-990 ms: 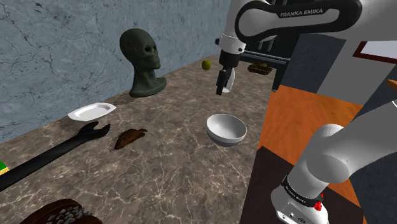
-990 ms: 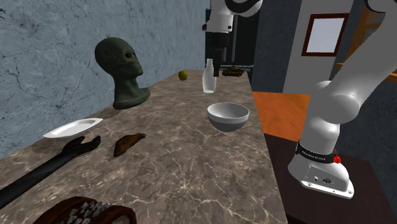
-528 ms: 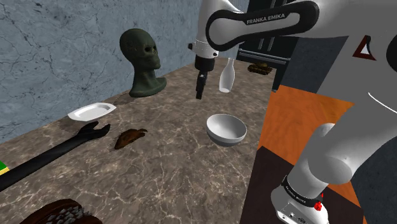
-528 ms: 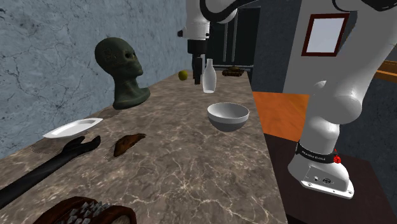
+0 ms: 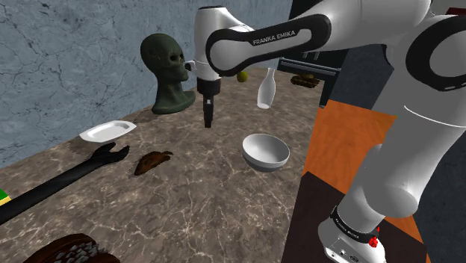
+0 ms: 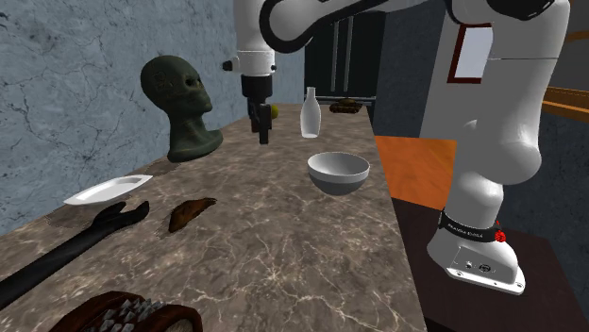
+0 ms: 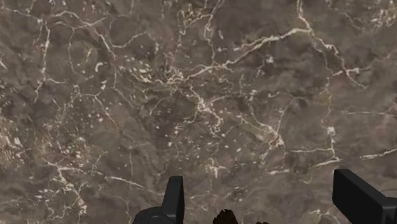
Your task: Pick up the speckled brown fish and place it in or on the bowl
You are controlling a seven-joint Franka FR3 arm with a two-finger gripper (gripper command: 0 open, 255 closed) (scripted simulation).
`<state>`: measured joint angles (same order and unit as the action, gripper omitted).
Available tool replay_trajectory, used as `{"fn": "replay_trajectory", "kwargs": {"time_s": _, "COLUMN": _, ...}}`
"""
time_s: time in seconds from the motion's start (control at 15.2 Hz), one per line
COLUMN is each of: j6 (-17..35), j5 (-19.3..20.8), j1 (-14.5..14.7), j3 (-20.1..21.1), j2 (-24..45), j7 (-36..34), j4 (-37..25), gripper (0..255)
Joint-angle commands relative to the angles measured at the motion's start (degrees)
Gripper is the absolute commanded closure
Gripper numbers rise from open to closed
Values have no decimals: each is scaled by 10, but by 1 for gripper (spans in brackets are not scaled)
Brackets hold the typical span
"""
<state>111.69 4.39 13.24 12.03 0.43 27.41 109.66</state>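
I had the gripper (image 5: 207, 119) spread wide and empty above the counter (image 5: 213, 205) behind the bowl (image 5: 265, 151), since the brown fish (image 5: 153, 161) lay ungrasped, well apart on the shoulder view's left of that bowl.

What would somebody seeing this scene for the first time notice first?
Probably the dark green head bust standing at the shoulder view's upper left, and the big white arm sweeping across above the marble counter. Its open black pincer hangs over bare counter between the bust and the white bowl. The brown fish lies toward the shoulder view's lower left, beside a black wrench.
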Motion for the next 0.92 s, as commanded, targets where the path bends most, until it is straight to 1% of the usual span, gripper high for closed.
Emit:
{"fn": "replay_trajectory", "kwargs": {"time_s": 0.0, "j6": 3, "j5": 15, "j1": 11, "j3": 11, "j2": 36, "j7": 12, "j4": -30, "gripper": 0}}
{"fn": "replay_trajectory", "kwargs": {"time_s": 0.4, "j6": 4, "j5": 64, "j1": 52, "j3": 41, "j2": 133, "j7": 41, "j4": -113, "gripper": 0}}
{"fn": "replay_trajectory", "kwargs": {"time_s": 0.86, "j6": -2, "j5": 125, "j1": 111, "j3": 66, "j2": 240, "j7": 78, "j4": -208, "gripper": 0}}
